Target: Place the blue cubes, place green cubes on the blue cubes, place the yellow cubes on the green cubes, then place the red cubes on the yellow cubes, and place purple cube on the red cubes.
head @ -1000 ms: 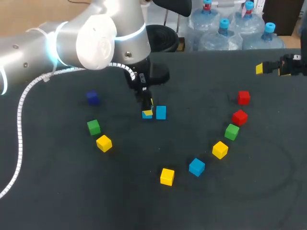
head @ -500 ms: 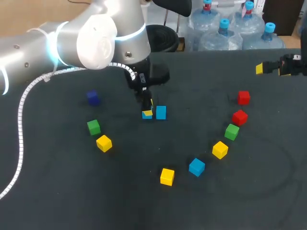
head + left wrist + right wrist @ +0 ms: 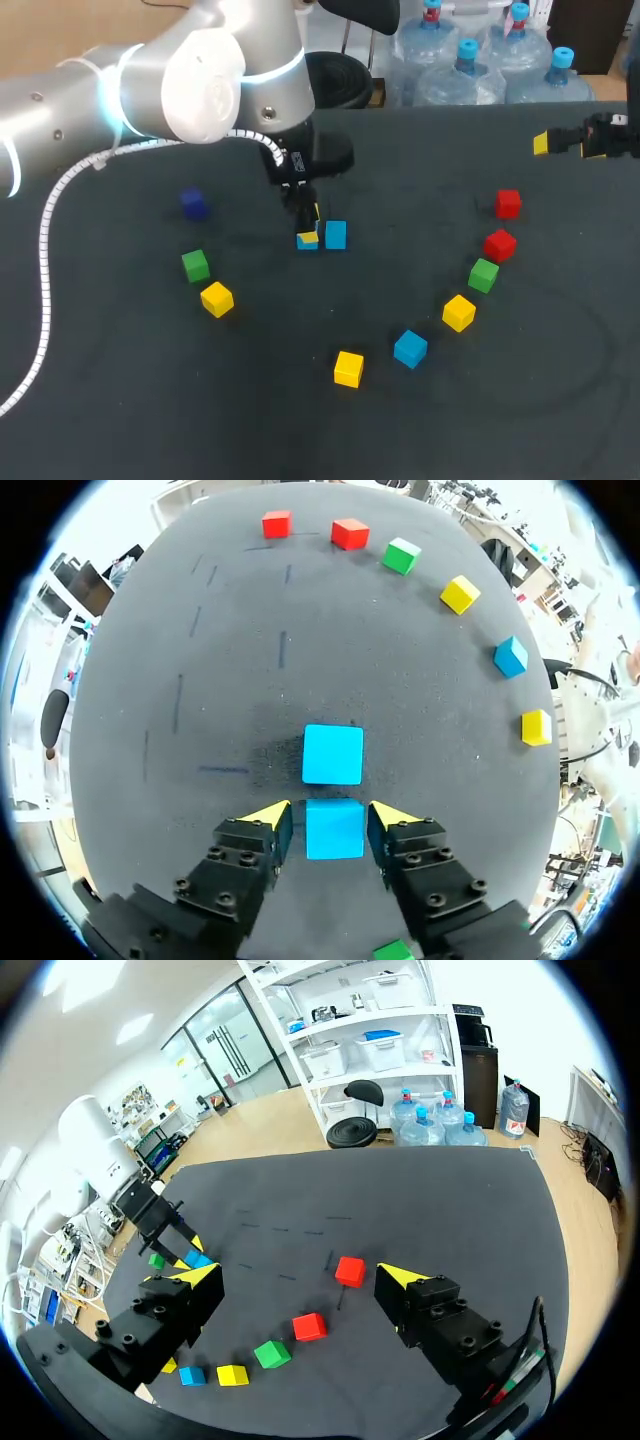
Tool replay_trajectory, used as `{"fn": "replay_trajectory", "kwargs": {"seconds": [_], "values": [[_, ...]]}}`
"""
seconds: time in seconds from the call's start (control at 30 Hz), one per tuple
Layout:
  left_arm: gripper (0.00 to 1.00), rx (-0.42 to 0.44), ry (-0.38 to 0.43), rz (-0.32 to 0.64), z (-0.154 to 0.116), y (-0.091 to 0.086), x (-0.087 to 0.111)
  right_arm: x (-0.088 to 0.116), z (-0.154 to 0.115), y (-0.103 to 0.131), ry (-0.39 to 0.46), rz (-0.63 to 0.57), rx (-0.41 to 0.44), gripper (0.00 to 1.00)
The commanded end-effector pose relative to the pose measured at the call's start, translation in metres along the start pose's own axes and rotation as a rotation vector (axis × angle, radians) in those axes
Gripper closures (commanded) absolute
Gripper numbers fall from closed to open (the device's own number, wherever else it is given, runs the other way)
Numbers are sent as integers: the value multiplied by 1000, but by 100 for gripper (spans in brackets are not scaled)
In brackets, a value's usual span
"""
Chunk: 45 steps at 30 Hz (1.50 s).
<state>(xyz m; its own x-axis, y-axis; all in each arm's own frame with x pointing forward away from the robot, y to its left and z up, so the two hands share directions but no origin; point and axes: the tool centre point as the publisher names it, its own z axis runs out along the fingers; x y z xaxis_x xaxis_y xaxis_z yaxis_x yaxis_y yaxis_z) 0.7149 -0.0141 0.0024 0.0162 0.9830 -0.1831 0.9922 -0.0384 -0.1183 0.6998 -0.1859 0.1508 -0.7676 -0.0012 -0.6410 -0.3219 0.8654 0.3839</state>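
Note:
My left gripper stands low over the table with a blue cube between its fingers; a thin gap shows on each side, so it is open. A second blue cube sits just ahead, almost touching the first. In the head view the pair lies at the table's middle under my left gripper. My right gripper hangs open and empty above the far right edge. A third blue cube lies toward the front.
An arc at the right holds two red cubes, a green one and a yellow one. Another yellow cube lies in front. At the left are a purple cube, a green one and a yellow one.
My left gripper's fingers have parted slightly from the blue cube. Both arms and all cubes stay where they were.

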Motion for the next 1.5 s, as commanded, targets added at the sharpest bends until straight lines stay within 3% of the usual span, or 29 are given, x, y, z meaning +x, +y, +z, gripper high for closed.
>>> {"fn": "replay_trajectory", "kwargs": {"seconds": [0.03, 0.1, 0.13, 0.2, 0.43, 0.63, 1.5], "values": [[51, 6, 4, 2, -2, 4, -1, 0, 0, 1, -1, 0, 3, 0], [50, 4, 4, 3, -3, 4, -1, 0, 0, 1, -1, 0, 3, 0], [38, 3, 3, 4, -4, 4, -2, 0, 0, 1, -1, 0, 3, 0], [0, 5, 4, 3, -4, 3, -2, 0, 0, 1, -1, 0, 3, 0], [0, 4, -9, -4, -12, 0, -1, 0, 0, 1, -1, 0, 3, 0], [0, -19, -88, -11, -30, -4, 4, 0, 0, 1, -1, 0, 3, 0], [0, -16, -83, -7, -31, -5, 3, 0, 0, 1, -1, 0, 3, 0]]}}
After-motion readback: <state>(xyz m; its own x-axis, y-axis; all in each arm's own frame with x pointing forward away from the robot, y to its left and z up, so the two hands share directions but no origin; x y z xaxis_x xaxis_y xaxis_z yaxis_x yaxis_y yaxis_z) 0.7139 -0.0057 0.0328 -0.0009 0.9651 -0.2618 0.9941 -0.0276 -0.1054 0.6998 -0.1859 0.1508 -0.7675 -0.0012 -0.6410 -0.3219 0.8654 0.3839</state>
